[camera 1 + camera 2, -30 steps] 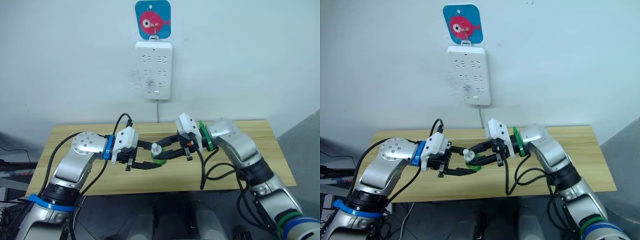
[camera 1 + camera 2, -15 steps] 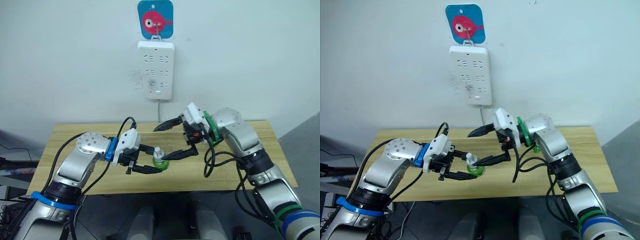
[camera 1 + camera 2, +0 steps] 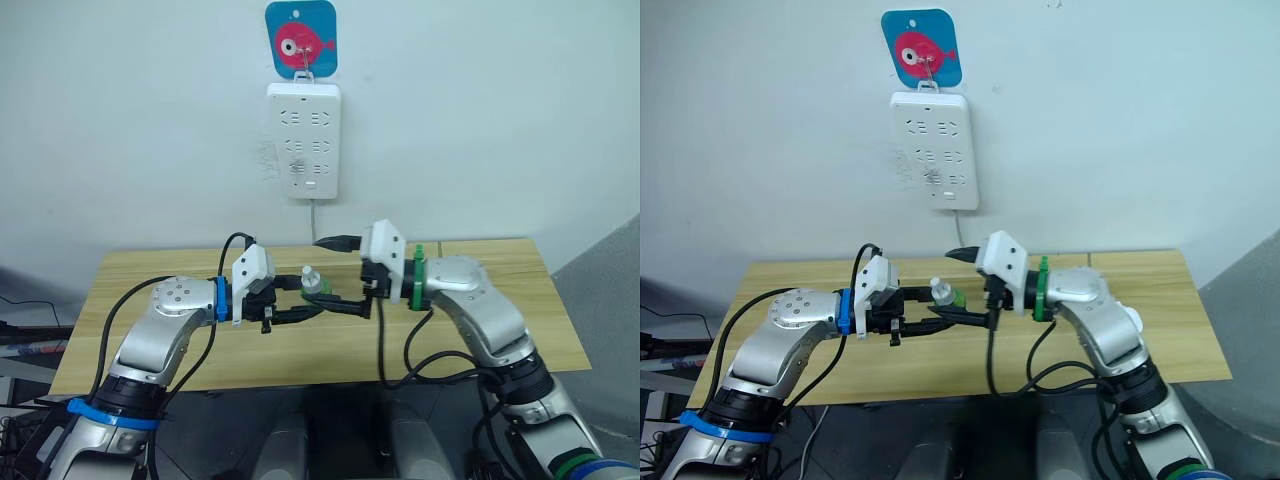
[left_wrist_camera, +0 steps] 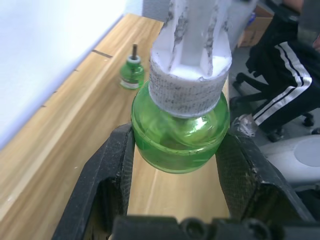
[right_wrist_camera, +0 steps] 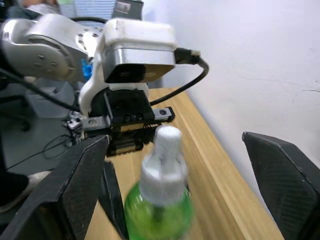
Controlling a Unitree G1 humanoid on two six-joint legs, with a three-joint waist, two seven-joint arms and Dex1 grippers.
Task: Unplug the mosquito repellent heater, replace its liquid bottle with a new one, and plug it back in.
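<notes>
**Bottle pinched in left gripper, right gripper spread around it**

Green liquid bottle (image 4: 180, 135) with a white cap (image 4: 192, 75) is held above the wooden table (image 3: 500, 330), in front of the wall and roughly below the power strip. It is gripped at its rounded green body by the left gripper (image 3: 305, 300), whose two black fingers (image 4: 112, 160) are pressed against opposite sides of the bottle, as seen in the left wrist view. The cap end is turned upward.

The right gripper (image 3: 320, 272) is brought in from the opposite side, facing the left one. Its jaws are spread wide: one finger is seen above the bottle and the other below it in the head views, and in the right wrist view the fingers (image 5: 85, 185) stand well apart on either side of the capped bottle, with no contact visible.

A second, smaller green bottle (image 4: 132, 72) with a thin wick standing up from its neck is seen upright on the table near the wall edge, well apart from the held one.

A white power strip (image 3: 304, 140) is hung on the wall above the table, its cord running down behind the table edge. It is suspended from a blue hook plate with a pink fish (image 3: 301, 38).

Beyond the table's far end, in the left wrist view, a person's leg (image 4: 290, 90) in dark trousers with white stripes is seen.
</notes>
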